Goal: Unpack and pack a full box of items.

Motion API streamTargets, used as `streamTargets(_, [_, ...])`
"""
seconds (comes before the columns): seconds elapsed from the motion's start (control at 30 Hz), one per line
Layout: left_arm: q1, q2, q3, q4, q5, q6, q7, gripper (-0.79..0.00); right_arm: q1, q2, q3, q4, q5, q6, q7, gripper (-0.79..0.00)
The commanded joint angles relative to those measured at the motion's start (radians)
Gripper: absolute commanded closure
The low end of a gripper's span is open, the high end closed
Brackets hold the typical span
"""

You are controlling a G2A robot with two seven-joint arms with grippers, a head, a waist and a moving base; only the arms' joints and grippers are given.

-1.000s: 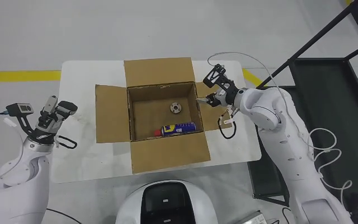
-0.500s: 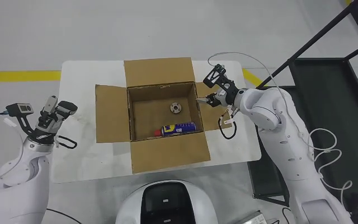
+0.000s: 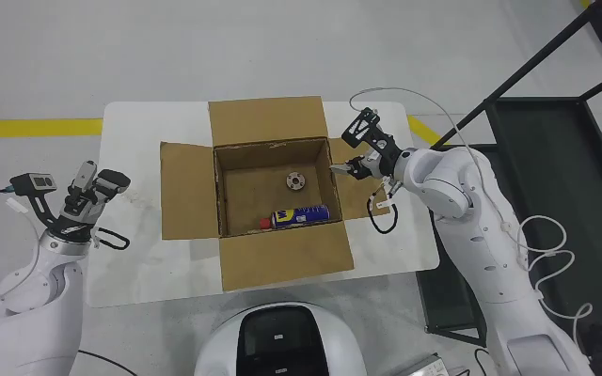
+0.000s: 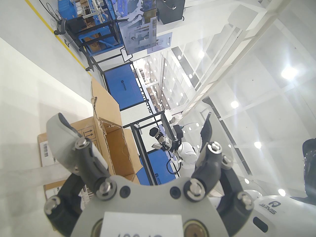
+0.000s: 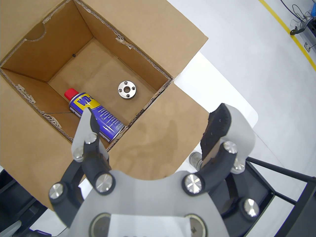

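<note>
Hovering above the box (image 3: 282,254), right claw (image 5: 153,114) gapes empty; left claw (image 4: 132,124) equally wide.

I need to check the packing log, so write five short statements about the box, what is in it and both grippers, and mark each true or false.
1. The box has its flaps open. True.
2. The spray can stands upright in the box. False: it lies on its side on the box floor.
3. The metal disc lies on the box floor, apart from the spray can. True.
4. The right gripper holds the metal disc. False: it is open and empty, above one of the box's side flaps.
5. The left gripper is open and away from the box, near the table edge. True.
</note>
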Motion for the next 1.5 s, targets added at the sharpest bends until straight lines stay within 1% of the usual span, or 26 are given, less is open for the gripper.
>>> streamTargets(0.0, [0.0, 0.0, 0.0, 0.0, 0.0, 0.0, 0.0, -0.785, 0.0, 0.0, 0.0, 0.0, 0.0, 0.0, 0.0, -0.785])
streamTargets(0.23, [0.0, 0.0, 0.0, 0.0, 0.0, 0.0, 0.0, -0.785, -0.001, 0.0, -0.004, -0.001, 0.003, -0.005, -0.007, -0.785])
streamTargets(0.3, [0.0, 0.0, 0.0, 0.0, 0.0, 0.0, 0.0, -0.785, 0.012, -0.003, -0.038, 0.005, 0.007, -0.044, -0.038, -0.785])
streamTargets(0.4, [0.0, 0.0, 0.0, 0.0, 0.0, 0.0, 0.0, -0.785, 0.067, -0.01, -0.101, 0.04, 0.014, -0.103, -0.055, -0.785])
streamTargets(0.5, [0.0, 0.0, 0.0, 0.0, 0.0, 0.0, 0.0, -0.785, 0.134, -0.022, -0.178, 0.109, 0.036, -0.123, -0.057, -0.785])
streamTargets(0.6, [0.0, 0.0, 0.0, 0.0, 0.0, 0.0, 0.0, -0.785, 0.214, -0.042, -0.278, 0.2, 0.072, -0.148, -0.028, -0.785])
streamTargets(0.67, [0.0, 0.0, 0.0, 0.0, 0.0, 0.0, 0.0, -0.785, 0.275, -0.058, -0.356, 0.265, 0.1, -0.207, -0.006, -0.785])
streamTargets(0.77, [0.0, 0.0, 0.0, 0.0, 0.0, 0.0, 0.0, -0.785, 0.36, -0.085, -0.453, 0.372, 0.118, -0.246, 0.004, -0.785])
streamTargets(0.9, [0.0, 0.0, 0.0, 0.0, 0.0, 0.0, 0.0, -0.785, 0.438, -0.12, -0.543, 0.517, 0.157, -0.278, -0.034, -0.785])
streamTargets(0.93, [0.0, 0.0, 0.0, 0.0, 0.0, 0.0, 0.0, -0.785, 0.447, -0.124, -0.546, 0.545, 0.175, -0.274, -0.051, -0.785])
streamTargets(1.37, [0.0, 0.0, 0.0, 0.0, 0.0, 0.0, 0.0, -0.785, 0.447, -0.124, -0.546, 0.545, 0.175, -0.274, -0.051, -0.785])
streamTargets(1.47, [0.0, 0.0, 0.0, 0.0, 0.0, 0.0, 0.0, -0.785, 0.444, -0.126, -0.557, 0.552, 0.129, -0.235, -0.05, -0.785])
